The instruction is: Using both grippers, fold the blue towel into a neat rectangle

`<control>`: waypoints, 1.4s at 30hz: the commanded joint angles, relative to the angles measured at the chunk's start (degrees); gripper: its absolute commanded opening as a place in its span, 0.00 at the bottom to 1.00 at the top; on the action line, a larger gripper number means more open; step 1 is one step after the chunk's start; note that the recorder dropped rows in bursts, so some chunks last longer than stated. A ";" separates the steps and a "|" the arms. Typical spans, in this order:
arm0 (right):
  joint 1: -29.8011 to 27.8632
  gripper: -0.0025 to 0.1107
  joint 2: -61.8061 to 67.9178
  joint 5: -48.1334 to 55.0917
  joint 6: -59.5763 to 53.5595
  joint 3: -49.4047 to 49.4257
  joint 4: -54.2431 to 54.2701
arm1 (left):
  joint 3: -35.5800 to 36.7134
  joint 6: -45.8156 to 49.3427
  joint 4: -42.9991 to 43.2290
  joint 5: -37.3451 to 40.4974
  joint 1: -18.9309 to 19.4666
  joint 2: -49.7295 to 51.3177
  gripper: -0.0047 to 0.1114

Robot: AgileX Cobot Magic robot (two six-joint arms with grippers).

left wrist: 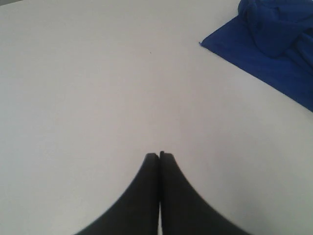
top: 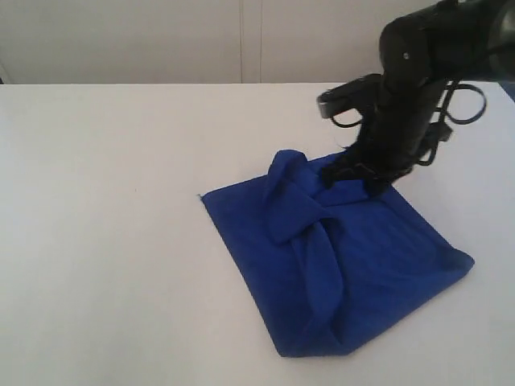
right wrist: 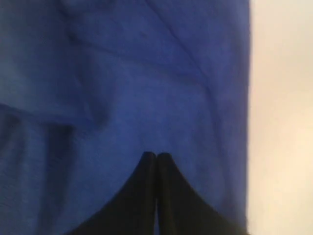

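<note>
The blue towel (top: 378, 249) lies on the white table (top: 105, 201) as a rough square, with a bunched, twisted band of cloth (top: 302, 217) running across it from the far corner to the near edge. My right gripper (top: 354, 173) is down at the towel's far edge. In the right wrist view my right gripper (right wrist: 156, 154) is shut, tips together over the blue towel (right wrist: 146, 73), with no cloth seen between them. My left gripper (left wrist: 159, 155) is shut and empty above bare table, well apart from the blue towel (left wrist: 274, 44). It does not show in the exterior view.
A pale wall (top: 161, 40) stands behind the table's far edge. Bare white tabletop (left wrist: 98, 98) spreads to the left of the towel. The towel's near corner (top: 282, 350) lies close to the exterior view's lower border.
</note>
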 commanded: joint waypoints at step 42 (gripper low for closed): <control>12.32 0.02 28.19 -19.89 -4.77 -19.58 20.64 | 0.31 0.24 -0.11 0.33 0.07 -0.42 0.04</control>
